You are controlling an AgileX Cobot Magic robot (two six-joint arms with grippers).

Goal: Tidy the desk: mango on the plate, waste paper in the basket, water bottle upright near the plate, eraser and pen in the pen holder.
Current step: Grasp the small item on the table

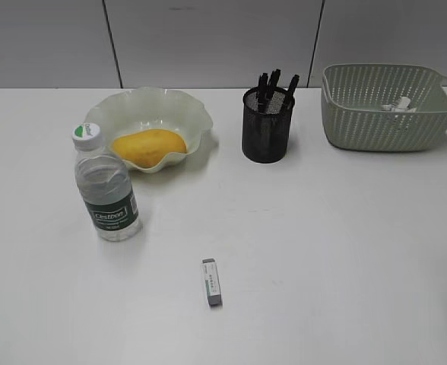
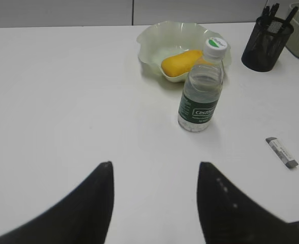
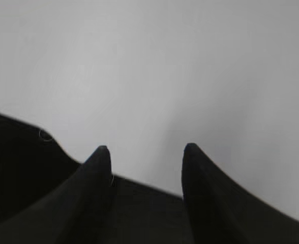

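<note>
The yellow mango (image 1: 148,147) lies in the pale green wavy plate (image 1: 189,106), also in the left wrist view (image 2: 182,62). The water bottle (image 1: 106,188) stands upright in front of the plate, seen too in the left wrist view (image 2: 201,94). The grey eraser (image 1: 212,282) lies flat on the desk (image 1: 322,251), also in the left wrist view (image 2: 281,152). Black pens (image 1: 273,85) stand in the black mesh pen holder (image 1: 267,125). The waste paper (image 1: 399,106) lies in the green basket (image 1: 387,106). My left gripper (image 2: 153,165) is open and empty over bare desk. My right gripper (image 3: 145,148) holds a black cloth.
A grey panelled wall (image 1: 208,38) runs behind the desk. The right wrist view shows only blurred white desk surface (image 3: 154,66) and the black cloth in the jaws. Neither arm shows in the exterior view.
</note>
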